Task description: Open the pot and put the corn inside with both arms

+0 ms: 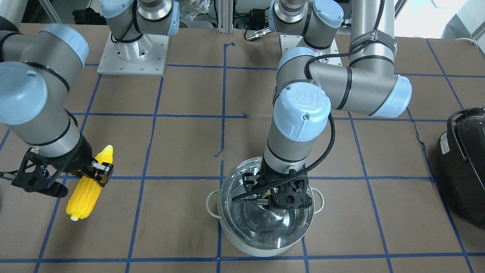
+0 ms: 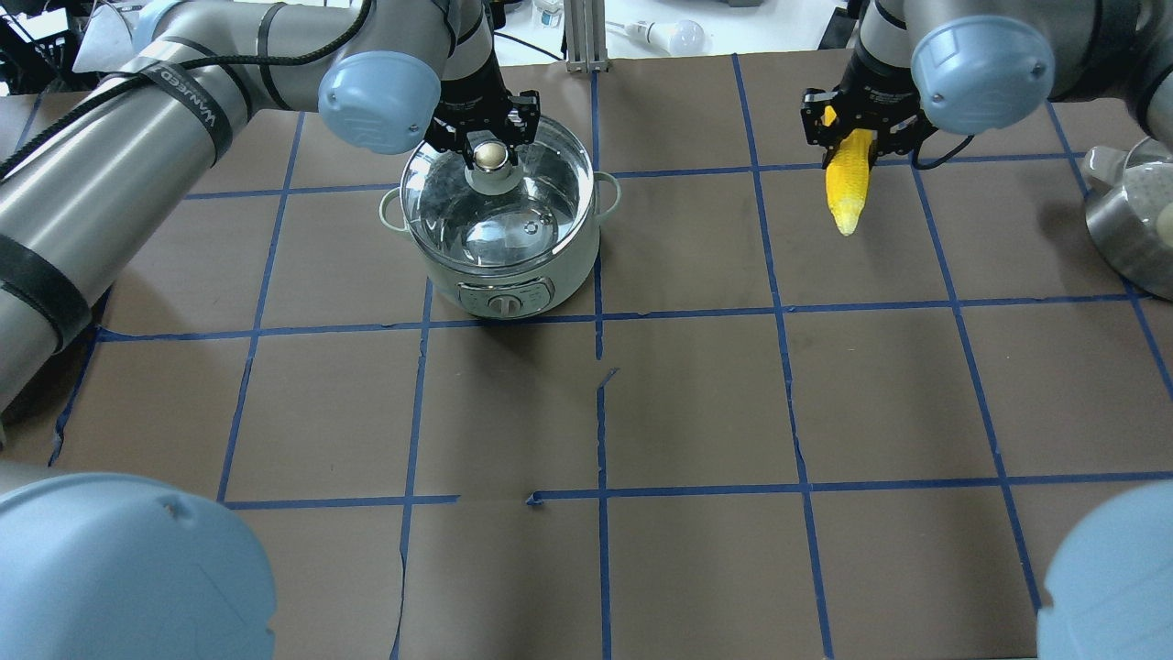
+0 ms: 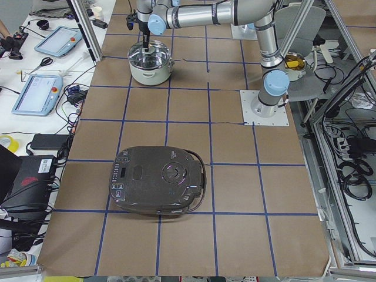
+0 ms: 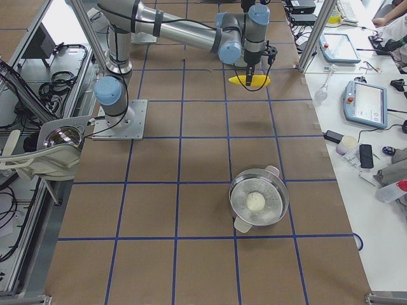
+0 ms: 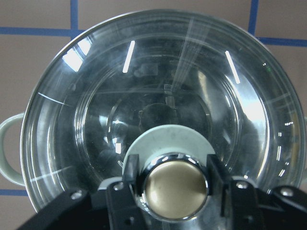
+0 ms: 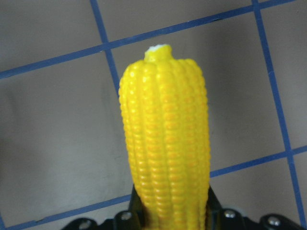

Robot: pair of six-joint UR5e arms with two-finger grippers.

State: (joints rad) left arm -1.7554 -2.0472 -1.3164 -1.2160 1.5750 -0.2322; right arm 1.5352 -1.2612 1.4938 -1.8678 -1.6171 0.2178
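Observation:
The pale mint-green pot (image 2: 536, 275) stands just left of the table's middle; it also shows in the front view (image 1: 261, 248). Its clear glass lid (image 2: 531, 206) covers it. I cannot tell whether the lid rests on the rim or is just off it. My left gripper (image 2: 490, 151) is shut on the lid's metallic knob (image 5: 172, 187) from above. My right gripper (image 2: 852, 137) is shut on the narrow end of the yellow corn (image 2: 848, 192), at the far right. The corn (image 1: 87, 189) hangs tilted above the table, stem end pointing away from the gripper (image 1: 99, 171).
A black appliance with a handle (image 1: 464, 167) sits at the table's end on my left side. An open steel pot stands at the right edge. Blue tape lines grid the brown table (image 2: 696, 403).

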